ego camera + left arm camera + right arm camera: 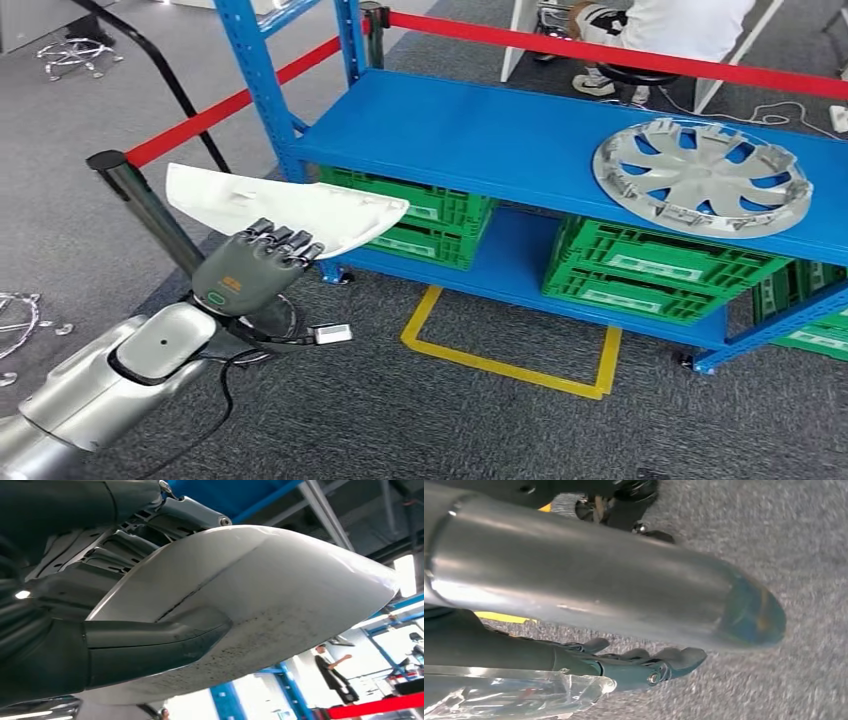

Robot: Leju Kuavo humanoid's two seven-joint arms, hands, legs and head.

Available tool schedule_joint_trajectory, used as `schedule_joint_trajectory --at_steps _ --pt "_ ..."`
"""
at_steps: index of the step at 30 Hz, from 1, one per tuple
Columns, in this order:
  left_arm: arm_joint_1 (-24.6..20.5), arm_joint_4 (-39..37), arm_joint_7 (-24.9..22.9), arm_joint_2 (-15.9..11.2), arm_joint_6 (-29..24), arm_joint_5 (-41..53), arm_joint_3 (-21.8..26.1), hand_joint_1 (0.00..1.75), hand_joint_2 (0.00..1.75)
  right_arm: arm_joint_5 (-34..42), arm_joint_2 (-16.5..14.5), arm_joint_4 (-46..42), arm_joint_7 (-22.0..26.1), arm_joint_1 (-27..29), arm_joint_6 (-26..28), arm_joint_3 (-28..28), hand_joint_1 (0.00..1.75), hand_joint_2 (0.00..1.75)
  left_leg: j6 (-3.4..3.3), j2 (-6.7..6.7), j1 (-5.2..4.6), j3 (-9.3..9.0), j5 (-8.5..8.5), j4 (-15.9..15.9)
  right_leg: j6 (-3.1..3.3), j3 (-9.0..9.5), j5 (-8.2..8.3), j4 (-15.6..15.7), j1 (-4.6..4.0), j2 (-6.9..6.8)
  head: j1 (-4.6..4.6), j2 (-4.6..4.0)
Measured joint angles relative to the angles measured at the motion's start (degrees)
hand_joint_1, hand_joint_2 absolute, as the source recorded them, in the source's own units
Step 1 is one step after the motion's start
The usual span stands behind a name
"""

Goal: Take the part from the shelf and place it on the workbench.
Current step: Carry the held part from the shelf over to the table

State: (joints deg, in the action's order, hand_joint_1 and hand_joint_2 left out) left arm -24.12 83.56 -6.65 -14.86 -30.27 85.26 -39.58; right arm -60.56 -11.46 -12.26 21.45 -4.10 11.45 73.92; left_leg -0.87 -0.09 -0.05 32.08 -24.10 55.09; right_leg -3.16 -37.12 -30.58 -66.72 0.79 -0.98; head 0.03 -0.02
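While green slatted crates (652,270) sat under the blue metal shelf (480,130), the left robot hand (250,268) gripped the smooth white curved part (290,208) clear of the shelf's corner. A silver spoked hubcap (702,176) lay on the shelf. The right robot hand (644,667) hung with fingers loosely extended, holding nothing.

A workshop or parts store: a blue steel shelf rack (480,130) holds a silver plastic wheel cover (700,177) above green slatted plastic crates (640,270), on grey carpet with yellow floor tape (500,362) and a red barrier belt (600,52).
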Motion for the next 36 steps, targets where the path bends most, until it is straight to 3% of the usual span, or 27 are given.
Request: schedule_joint_trajectory --at_steps 2,3,4,5,7,9,11,13,15,17,18,19,20,22,24,26,27,29,31,33,34,36 --pt "0.3 0.0 0.2 0.3 -0.1 0.0 0.1 1.75 1.75 0.0 0.0 0.0 -0.1 0.1 0.0 0.0 0.0 0.0 -0.31 -1.34 -0.17 0.31 0.27 0.0 0.11 -3.06 -2.57 -6.9 -0.16 0.8 0.05 0.0" --pt "0.6 -0.1 0.2 0.4 -0.1 0.0 0.2 1.75 1.75 0.0 0.0 0.0 -0.1 0.1 0.0 0.0 0.0 0.0 -0.34 -2.09 -0.25 0.39 0.37 0.1 0.25 -3.37 -2.26 -7.7 -0.24 0.91 0.06 0.0" --pt "0.7 -0.1 0.2 0.4 -0.1 0.0 0.2 1.75 1.75 0.0 0.0 0.0 -0.2 0.1 0.0 0.0 0.0 0.0 -0.33 -2.84 -0.29 0.42 0.45 0.1 0.45 -2.56 -0.9 -6.1 -0.29 1.09 0.05 0.0" --pt "0.8 -0.1 0.2 0.5 -0.1 0.0 0.3 1.75 1.75 0.0 0.0 0.0 -0.2 0.1 0.0 0.0 0.0 0.0 -0.27 -3.62 -0.31 0.43 0.5 0.2 0.68 -0.74 1.2 -2.4 -0.3 1.7 0.05 0.0" --pt "0.8 -0.1 0.2 0.7 -0.1 0.0 0.5 1.75 1.75 0.0 0.0 0.0 -0.2 0.1 0.0 0.0 0.0 0.0 -0.01 -5.01 -0.32 0.65 0.6 0.4 1.1 3.32 4.04 5.5 -0.06 4.46 0.02 0.0" --pt "0.8 -0.1 0.2 0.9 -0.1 0.0 0.6 1.75 1.75 0.0 0.0 0.0 -0.2 0.1 0.0 0.0 0.0 0.0 0.63 -6.24 -0.15 1.29 0.93 0.6 1.31 4.99 4.36 8.7 0.05 6.1 -0.07 0.0" --pt "1.0 -0.1 0.2 0.9 -0.1 0.0 0.6 1.75 1.75 0.0 -0.1 0.0 -0.3 0.1 0.0 0.0 0.0 0.0 1.4 -7.36 0.12 1.97 1.32 0.6 1.63 4.99 4.53 8.9 0.01 4.98 -0.08 0.0" --pt "1.0 -0.1 0.3 0.9 -0.1 0.0 0.7 1.75 1.75 0.0 -0.1 0.1 -0.3 0.0 -0.1 0.0 0.0 0.0 2.09 -5.61 0.02 2.97 0.24 2.1 2.23 5.05 4.86 9.3 0.16 3.49 -0.35 0.0" --pt "1.0 -0.1 0.5 1.0 -0.1 0.0 0.9 1.75 1.75 0.0 -0.1 0.1 -0.3 0.1 -0.1 0.0 0.0 0.0 2.81 -2.2 -0.01 5.92 -3.21 8.2 2.66 5.04 5.04 9.6 0.22 1.89 -0.76 0.0" --pt "1.1 -0.2 0.8 1.1 0.0 0.0 1.1 1.75 1.75 0.0 -0.1 0.1 -0.4 0.2 -0.1 0.0 0.0 0.0 3.4 -0.92 0.37 9.56 -6.31 15.8 2.75 4.91 5.04 9.6 0.22 0.22 -0.88 0.0" --pt "1.2 -0.2 1.0 1.1 0.0 0.0 1.3 1.75 1.75 0.0 -0.1 0.1 -0.5 0.2 -0.2 0.0 0.0 0.0 3.61 -0.77 0.56 10.34 -6.49 17.5 2.74 4.88 5.04 9.6 0.24 -0.61 -0.9 0.0" --pt "1.3 -0.2 1.2 1.1 0.1 0.0 1.4 1.75 1.75 0.0 -0.1 0.1 -0.5 0.2 -0.2 0.0 0.0 0.0 3.75 -0.61 0.72 9.95 -5.58 16.8 2.7 4.88 5.01 9.6 0.28 -1.42 -0.9 0.0" --pt "1.3 -0.3 1.5 1.2 0.2 0.0 1.7 1.75 1.75 0.0 -0.1 0.1 -0.5 0.2 -0.4 0.0 0.0 0.0 3.85 -0.12 0.82 8.38 -3.83 14.0 2.6 4.95 4.96 9.6 0.33 -2.19 -0.89 0.0" --pt "1.3 -0.3 2.1 1.3 0.5 -0.1 2.3 1.75 1.75 0.0 -0.1 0.1 -0.5 0.1 -0.6 0.0 0.0 0.0 3.89 3.0 0.76 3.77 -0.39 5.7 2.1 5.17 4.71 9.4 0.14 -3.5 -1.02 0.0" --pt "1.2 -0.3 2.4 1.6 0.7 -0.1 2.7 1.75 1.75 0.0 -0.1 0.1 -0.5 0.1 -0.7 0.0 0.0 0.0 3.17 5.05 0.55 1.47 0.72 1.2 1.37 5.32 4.48 9.3 -0.31 -4.68 -0.99 0.0" --pt "1.4 -0.3 2.7 1.7 0.8 -0.1 3.2 1.75 1.75 0.0 -0.1 0.1 -0.5 0.1 -0.8 -0.1 0.0 0.0 2.04 3.83 0.39 1.74 0.74 0.9 0.72 5.47 4.37 9.4 -0.4 -6.06 -0.82 0.0" --pt "1.6 -0.3 2.9 1.8 0.8 -0.1 3.4 1.75 1.75 0.0 -0.1 0.1 -0.5 0.0 -0.8 -0.1 0.0 0.0 1.61 3.12 0.41 1.87 0.87 0.8 0.4 5.39 4.05 9.2 -0.26 -5.88 -0.78 0.0" --pt "1.6 -0.3 3.2 1.9 0.9 -0.1 3.8 1.75 1.75 0.0 -0.1 0.1 -0.5 0.0 -0.8 -0.1 0.0 0.0 0.77 1.75 0.55 1.98 1.19 0.7 0.02 4.09 1.86 6.1 0.03 -3.24 -0.59 0.0" --pt "1.6 -0.4 3.3 2.2 0.9 -0.1 4.0 1.75 1.75 0.0 -0.1 0.1 -0.5 0.1 -0.9 -0.1 0.0 0.0 0.28 0.32 0.51 2.14 1.31 0.6 0.05 0.57 -1.99 -1.6 0.08 0.01 -0.34 0.0" --pt "1.8 -0.5 3.4 2.4 0.9 -0.1 4.0 1.75 1.75 0.0 -0.1 0.1 -0.6 0.3 -0.8 -0.1 0.0 0.0 0.11 -1.37 0.35 2.23 1.38 0.7 0.18 -2.6 -3.78 -7.8 -0.07 0.94 -0.26 0.0" --pt "1.8 -0.5 3.5 2.5 0.9 -0.1 4.0 1.75 1.75 0.0 -0.1 0.1 -0.6 0.3 -0.8 -0.1 0.0 0.0 0.11 -2.23 0.31 2.24 1.41 0.7 0.28 -2.79 -2.98 -7.8 -0.12 1.07 -0.26 0.0" --pt "1.9 -0.6 4.0 2.6 0.9 -0.2 4.3 1.75 1.75 0.0 -0.1 0.1 -0.6 0.2 -0.8 -0.1 0.0 0.0 0.28 -3.89 0.39 2.22 1.45 0.9 0.45 0.04 1.09 -1.1 0.02 1.95 -0.26 0.0"
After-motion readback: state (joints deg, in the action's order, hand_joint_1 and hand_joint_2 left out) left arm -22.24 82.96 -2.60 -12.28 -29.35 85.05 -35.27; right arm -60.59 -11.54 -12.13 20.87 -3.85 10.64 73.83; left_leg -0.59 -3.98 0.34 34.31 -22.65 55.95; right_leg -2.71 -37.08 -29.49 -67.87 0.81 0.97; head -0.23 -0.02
